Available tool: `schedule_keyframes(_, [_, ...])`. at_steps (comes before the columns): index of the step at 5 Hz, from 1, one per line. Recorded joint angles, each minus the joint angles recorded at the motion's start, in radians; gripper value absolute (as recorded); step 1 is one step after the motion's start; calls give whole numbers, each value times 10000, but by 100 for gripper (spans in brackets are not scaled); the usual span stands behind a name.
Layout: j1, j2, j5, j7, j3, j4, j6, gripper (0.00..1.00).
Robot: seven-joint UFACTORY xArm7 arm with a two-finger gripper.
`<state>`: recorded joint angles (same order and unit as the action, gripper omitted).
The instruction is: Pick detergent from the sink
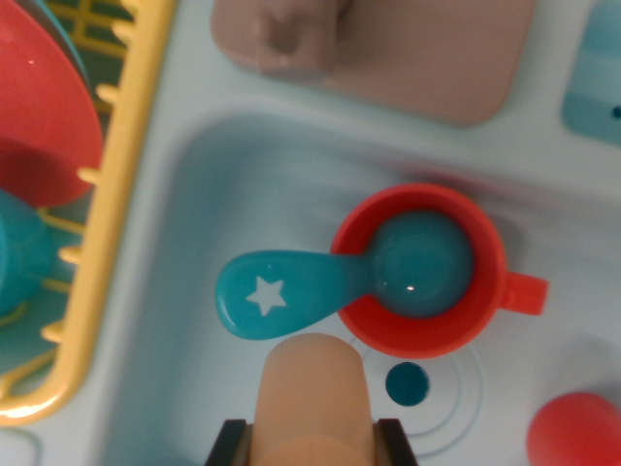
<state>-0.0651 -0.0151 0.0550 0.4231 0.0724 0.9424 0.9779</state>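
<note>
Only a little of the robot shows at the bottom edge of the wrist view. The gripper (312,442) appears as two dark, almost black, square-cornered fingers (231,445), one on each side. They look matte and plain, with no markings, screws or cables to be seen.
</note>
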Motion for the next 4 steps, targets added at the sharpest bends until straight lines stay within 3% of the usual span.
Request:
schedule_keyframes(1, [1, 136, -22, -28, 0, 307, 441, 100])
schedule_keyframes(2, [1, 136, -22, -28, 0, 307, 441, 100])
schedule_keyframes(3, [1, 277, -44, -58, 1, 628, 903, 100])
schedule_keyframes(4, [1, 277, -44, -58, 1, 628, 903, 100])
